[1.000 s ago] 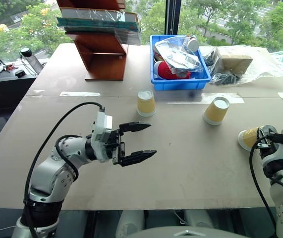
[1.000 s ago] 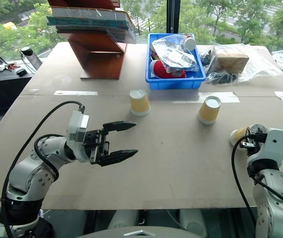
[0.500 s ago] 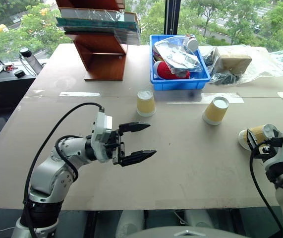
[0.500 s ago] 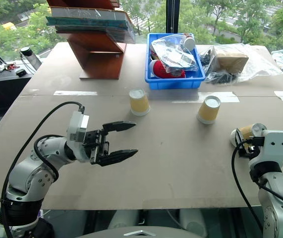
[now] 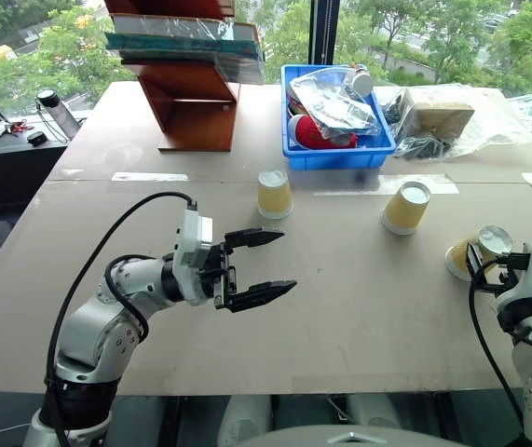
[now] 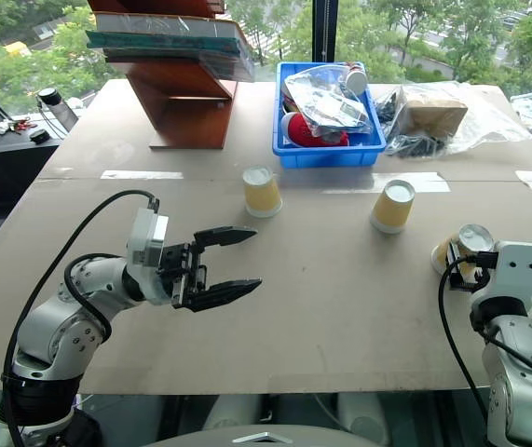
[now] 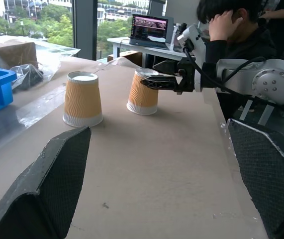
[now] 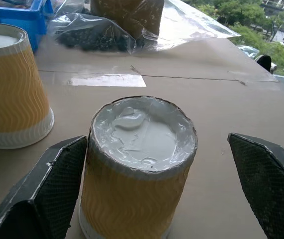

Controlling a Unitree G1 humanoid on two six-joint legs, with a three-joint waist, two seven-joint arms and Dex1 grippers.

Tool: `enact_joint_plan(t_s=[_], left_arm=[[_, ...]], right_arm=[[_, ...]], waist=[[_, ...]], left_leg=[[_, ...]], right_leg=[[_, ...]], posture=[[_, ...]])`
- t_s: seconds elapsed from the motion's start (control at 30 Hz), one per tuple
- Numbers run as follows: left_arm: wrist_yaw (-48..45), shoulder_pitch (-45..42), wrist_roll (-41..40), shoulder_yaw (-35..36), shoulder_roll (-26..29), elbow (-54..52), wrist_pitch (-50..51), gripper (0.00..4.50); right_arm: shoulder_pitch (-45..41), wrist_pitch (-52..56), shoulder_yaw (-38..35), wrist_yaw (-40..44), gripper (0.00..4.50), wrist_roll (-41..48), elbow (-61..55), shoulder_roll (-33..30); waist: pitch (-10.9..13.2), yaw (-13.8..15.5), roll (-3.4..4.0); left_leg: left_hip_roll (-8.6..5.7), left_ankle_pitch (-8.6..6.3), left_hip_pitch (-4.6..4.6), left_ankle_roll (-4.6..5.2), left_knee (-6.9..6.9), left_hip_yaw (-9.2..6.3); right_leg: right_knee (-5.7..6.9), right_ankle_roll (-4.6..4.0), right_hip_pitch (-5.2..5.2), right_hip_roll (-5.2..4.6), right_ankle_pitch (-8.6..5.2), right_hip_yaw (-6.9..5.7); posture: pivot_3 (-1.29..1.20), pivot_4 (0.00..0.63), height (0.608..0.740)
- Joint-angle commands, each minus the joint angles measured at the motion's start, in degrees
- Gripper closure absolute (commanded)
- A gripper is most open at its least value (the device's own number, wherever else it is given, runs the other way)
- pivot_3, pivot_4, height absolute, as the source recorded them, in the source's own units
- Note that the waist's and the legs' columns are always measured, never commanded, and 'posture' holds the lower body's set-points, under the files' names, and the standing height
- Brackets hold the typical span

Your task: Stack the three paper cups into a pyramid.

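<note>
Three paper cups stand upside down on the surface [image 5: 359, 307], white bases up, all well apart; nothing stacked yet. The far-left cup [image 5: 274, 194] sits in front of the blue bin [image 5: 338, 154]. The middle cup [image 5: 405, 208] is near the tape strip. The right cup [image 8: 139, 169] stands at the surface's right edge, just ahead of my right wrist.

Right gripper [image 7: 157, 74]: jaws wide, one on each side of the right cup, with a clear gap only on the right in the right wrist view; the left finger is right up against the wall. The left wrist view shows its fingers level with the cup's upper part, near the base rim. No grip on it.

Left gripper [image 5: 258, 265]: jaws wide and empty, hovering level above the surface, pointing toward the robot's right, well short of any cup.

Handling, my judgement: the cups are very light, thin-walled and rippled. A hard squeeze should dent or ovalise the wall, and a nudge will slide or tip a cup. The taper means a grip may creep toward the narrow end. I would take hold across the side wall near the closed base, where the disc stiffens it, and close gently.

Plan: bring two cups just beside each other as the lower row, then set the third across their bases to finish the pyramid.
</note>
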Motion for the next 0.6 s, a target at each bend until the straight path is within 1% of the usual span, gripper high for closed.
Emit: enact_joint_plan(t_s=[0.03,0.13,0.17,0.23,0.27,0.33,0.37,0.47,0.53,0.6], left_arm=[[-0.8,0.1,-0.8,0.9,0.6,-1.2,-0.7,0.00],[-1.4,0.4,-0.7,1.2,0.8,-0.9,-1.0,0.00],[-1.4,0.4,-0.7,1.2,0.8,-0.9,-1.0,0.00],[-1.5,0.4,-0.6,1.3,0.8,-0.8,-1.1,0.00],[-1.5,0.4,-0.5,1.3,0.8,-0.9,-1.1,0.00],[-1.5,0.6,-0.4,1.4,0.8,-0.8,-1.1,0.00],[-1.5,0.7,-0.3,1.4,0.8,-0.7,-1.2,0.00],[-1.4,1.3,0.2,1.9,0.8,-0.1,-1.7,0.00],[-0.7,1.9,0.3,2.9,0.7,0.7,-2.1,0.00],[0.1,2.5,0.4,4.3,0.7,2.1,-2.3,0.00]], right_arm=[[-1.7,-0.5,-2.2,-0.2,0.03,1.6,1.0,-0.6],[-3.4,-0.4,-2.6,0.1,0.03,2.8,2.7,-1.1],[-3.7,-0.1,-2.6,0.2,0.26,3.2,2.9,-1.1],[-3.9,0.0,-2.4,0.2,0.86,3.7,3.1,-1.2],[-4.0,-0.1,-2.3,0.2,1.52,3.7,3.2,-1.4],[-3.8,-0.1,-2.1,0.4,2.22,3.7,3.0,-1.8],[-3.5,-0.2,-2.0,0.6,2.33,3.3,2.6,-2.4],[-1.3,-0.4,-1.3,3.5,2.33,4.0,-0.5,-4.6],[2.0,1.4,0.0,9.2,2.33,8.3,-6.5,-7.4],[5.3,4.8,1.9,15.2,2.33,14.9,-14.0,-11.4]], waist=[[0.0,0.0,0.01],[0.0,0.0,0.02],[0.0,0.0,0.02],[0.0,0.0,0.02],[0.0,0.0,0.02],[0.0,0.0,0.02],[0.0,0.0,0.02],[0.0,0.0,0.03],[0.1,0.0,0.11],[0.1,-0.1,0.17]], left_leg=[[0.00,0.00,0.00,0.00,0.00,0.00],[0.00,0.00,0.00,0.00,0.00,0.01],[-0.01,0.00,0.00,0.00,0.00,0.01],[-0.01,0.00,0.00,0.00,0.00,-0.01],[-0.03,0.00,0.00,0.00,-0.01,-0.01],[-0.09,0.00,0.00,0.00,-0.01,-0.01],[-0.10,0.00,0.00,0.00,-0.01,-0.01],[-0.14,0.00,0.00,0.00,-0.02,-0.01],[-0.14,0.00,-0.01,0.00,-0.03,-0.02],[-0.12,0.00,-0.01,0.00,-0.06,-0.04]], right_leg=[[0.00,0.00,0.00,0.00,0.00,0.00],[0.00,0.02,0.00,0.00,0.01,0.00],[0.00,0.02,0.00,0.00,0.01,0.00],[0.00,0.02,0.00,0.00,0.01,0.00],[0.00,0.02,0.00,0.00,0.01,0.00],[0.00,0.02,0.00,0.00,0.01,-0.01],[-0.01,0.03,0.00,0.00,0.01,0.00],[-0.01,0.03,0.00,-0.01,0.02,0.01],[-0.01,0.04,0.00,-0.02,0.01,0.00],[-0.02,0.13,-0.01,-0.01,0.06,-0.01]], posture=[[0.00,0.150,0.740],[0.00,0.150,0.740],[0.00,0.150,0.740],[0.00,0.150,0.740],[0.00,0.150,0.740],[0.00,0.150,0.740],[0.00,0.150,0.740],[0.00,0.150,0.740],[0.00,0.150,0.740],[0.00,0.150,0.740]])
